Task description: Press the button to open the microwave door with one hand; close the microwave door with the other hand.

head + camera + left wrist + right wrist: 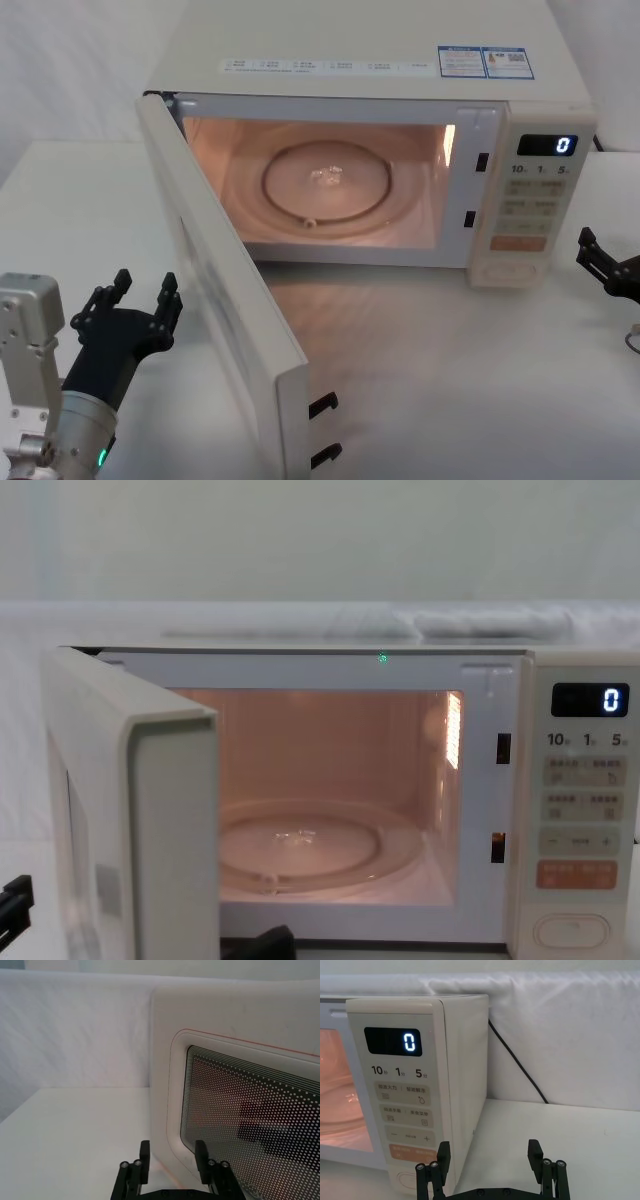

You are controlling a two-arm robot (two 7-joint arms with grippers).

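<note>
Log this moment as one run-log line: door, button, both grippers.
cream microwave door: swung open, cavity lit | wide pill-shaped cream button: untouched | left gripper: open, outside door face | right gripper: open, right of control panel

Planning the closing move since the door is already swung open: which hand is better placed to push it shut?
The left hand. It hovers open just outside the open microwave door, facing its window side. The right hand sits open beside the control panel, on the far side from the door.
</note>
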